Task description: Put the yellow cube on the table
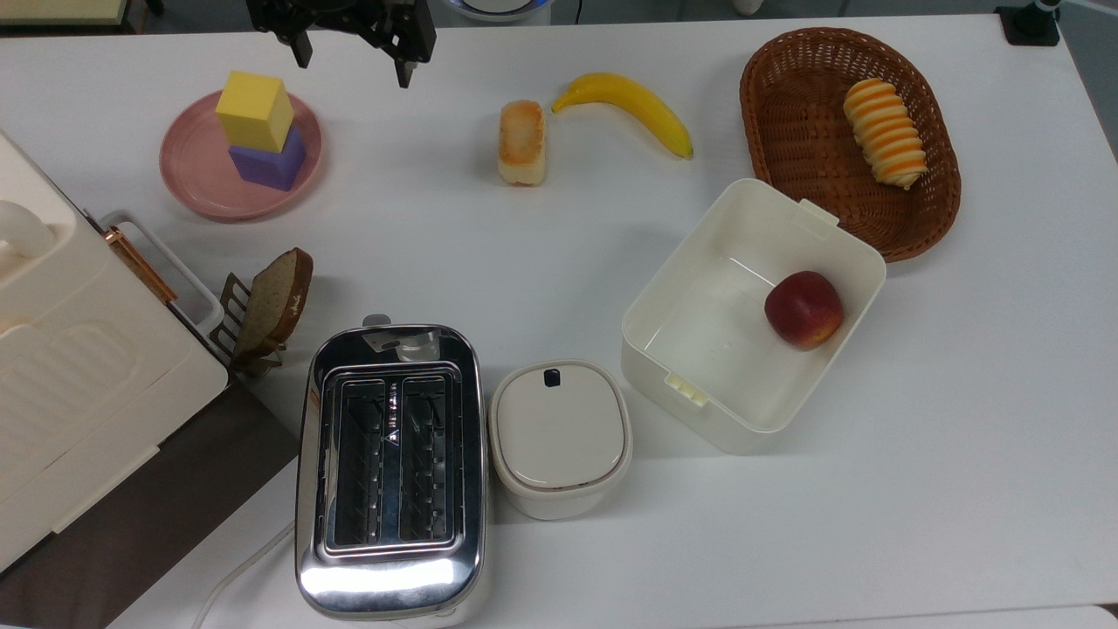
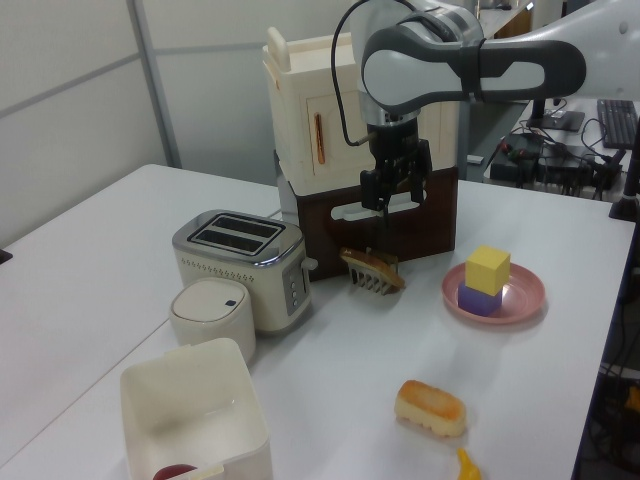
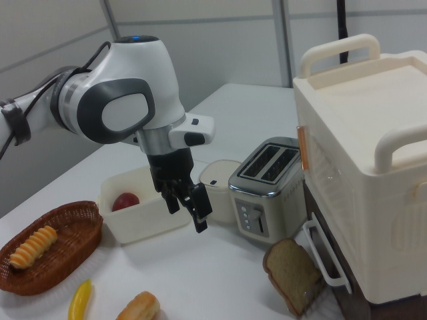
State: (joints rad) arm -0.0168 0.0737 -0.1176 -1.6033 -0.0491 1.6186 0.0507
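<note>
Left of the wide-open, empty gripper in the top view, the yellow cube (probably light, rigid) invites gripping its flat opposite sides.

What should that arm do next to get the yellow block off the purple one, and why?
Probably swing toward the top view's left until it is above the yellow cube. The gripper hangs open and empty in the air, off to the side of the pink plate, where the cube sits on the purple cube, untouched.
</note>
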